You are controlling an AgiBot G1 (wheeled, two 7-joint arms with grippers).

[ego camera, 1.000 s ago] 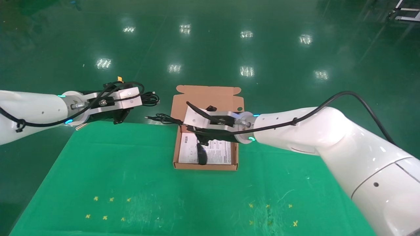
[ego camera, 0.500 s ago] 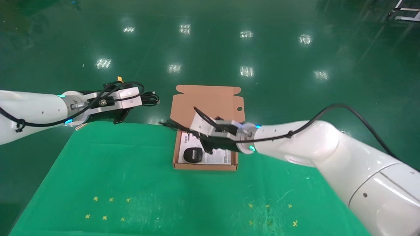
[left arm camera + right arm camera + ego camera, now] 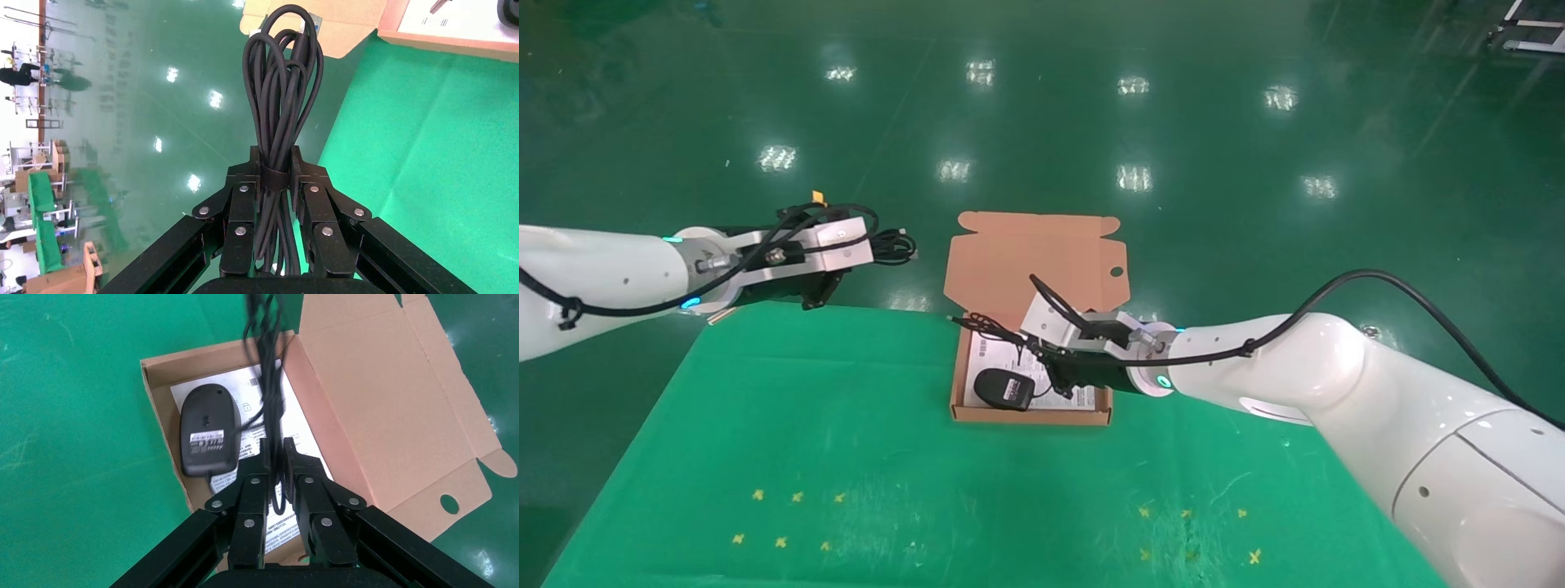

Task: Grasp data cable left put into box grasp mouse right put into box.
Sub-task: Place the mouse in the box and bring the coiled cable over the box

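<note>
I am seeing the right gripper (image 3: 1054,367) hanging over the box (image 3: 961,384), its fingers (image 3: 294,468) pinched shut on the mouse's thin black cord (image 3: 267,361), which is running up between them. The mouse (image 3: 1003,387) is lying inside the box on the white printed sheet (image 3: 257,386), in the near-left corner of the tray, at about 9 o'clock from the gripper. The box lid (image 3: 1034,253) is standing open toward 12 o'clock.

Off at 10 o'clock from the box, past the far-left edge of the green table (image 3: 846,457), I am holding the left gripper (image 3: 274,168) in the air, clamped on the data cable (image 3: 281,73), whose looped bundle is sticking out beyond the fingertips.
</note>
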